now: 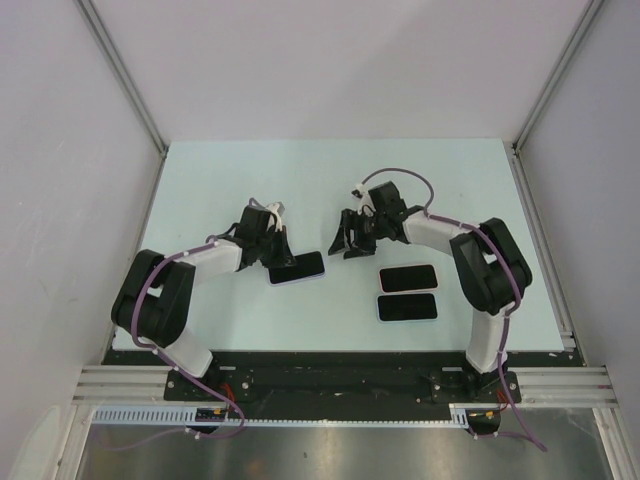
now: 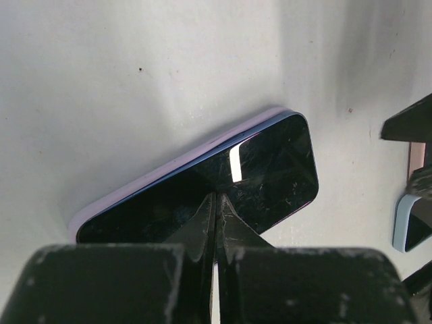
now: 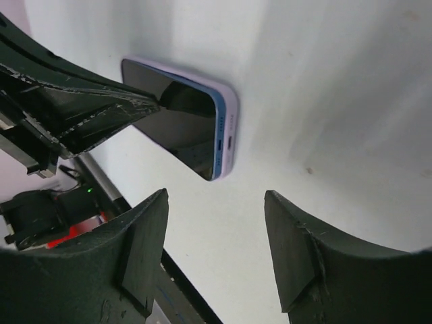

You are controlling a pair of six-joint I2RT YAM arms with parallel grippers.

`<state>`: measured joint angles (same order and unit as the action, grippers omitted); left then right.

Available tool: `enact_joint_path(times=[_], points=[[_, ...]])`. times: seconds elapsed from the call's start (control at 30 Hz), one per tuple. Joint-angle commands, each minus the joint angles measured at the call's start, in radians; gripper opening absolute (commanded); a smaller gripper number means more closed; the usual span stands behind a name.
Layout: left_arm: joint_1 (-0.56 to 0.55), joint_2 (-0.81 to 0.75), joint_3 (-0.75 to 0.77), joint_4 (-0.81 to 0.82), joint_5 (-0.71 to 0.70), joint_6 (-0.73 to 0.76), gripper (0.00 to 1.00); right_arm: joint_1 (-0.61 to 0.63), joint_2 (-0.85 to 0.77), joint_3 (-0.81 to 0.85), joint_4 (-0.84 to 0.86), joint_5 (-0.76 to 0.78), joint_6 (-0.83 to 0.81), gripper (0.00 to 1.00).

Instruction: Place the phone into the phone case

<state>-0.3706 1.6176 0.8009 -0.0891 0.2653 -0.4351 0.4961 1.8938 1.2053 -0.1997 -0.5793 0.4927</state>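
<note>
The black-screened phone on its lilac case (image 1: 297, 268) is seen lying flat near the middle of the pale blue-green table (image 1: 200, 180), with open surface left beyond it. The left gripper (image 2: 216, 197) is pressed together, its tips set on the glass. The right gripper (image 3: 216, 196) is held spread just beside the phone's end. The table is enclosed on three sides by plain grey walls (image 1: 60, 150). Three phones are counted: a second dark-screened phone (image 1: 409, 278) and a third pale-rimmed phone (image 1: 407, 307) lie side by side by the right arm.

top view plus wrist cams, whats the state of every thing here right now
phone: screen up, lying on the case; not fully seated
lilac case: flat on the table, under the phone
left gripper: shut, fingertips down on the phone's screen
right gripper: open, empty, off to the phone's side
far spare phone: flat, screen up, untouched
near spare phone: flat, screen up, untouched
</note>
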Motion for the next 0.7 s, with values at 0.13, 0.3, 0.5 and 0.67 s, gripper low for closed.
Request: enact_joint_path(times=[0.13, 0.3, 0.5, 0.67], points=[[-0.011, 0.059, -0.026, -0.144, -0.089, 0.052, 0.0, 0.032, 0.131, 0.003, 0.168, -0.137, 0.089, 0.57], [-0.013, 0.064, -0.025, -0.146, -0.092, 0.053, 0.0, 0.055, 0.177, 0.017, 0.138, -0.116, 0.061, 0.48], [-0.017, 0.065, -0.025, -0.149, -0.095, 0.053, 0.0, 0.071, 0.235, 0.042, 0.115, -0.097, 0.047, 0.34], [-0.021, 0.064, -0.025, -0.15, -0.101, 0.053, 0.0, 0.099, 0.266, 0.095, 0.002, -0.01, -0.018, 0.26]])
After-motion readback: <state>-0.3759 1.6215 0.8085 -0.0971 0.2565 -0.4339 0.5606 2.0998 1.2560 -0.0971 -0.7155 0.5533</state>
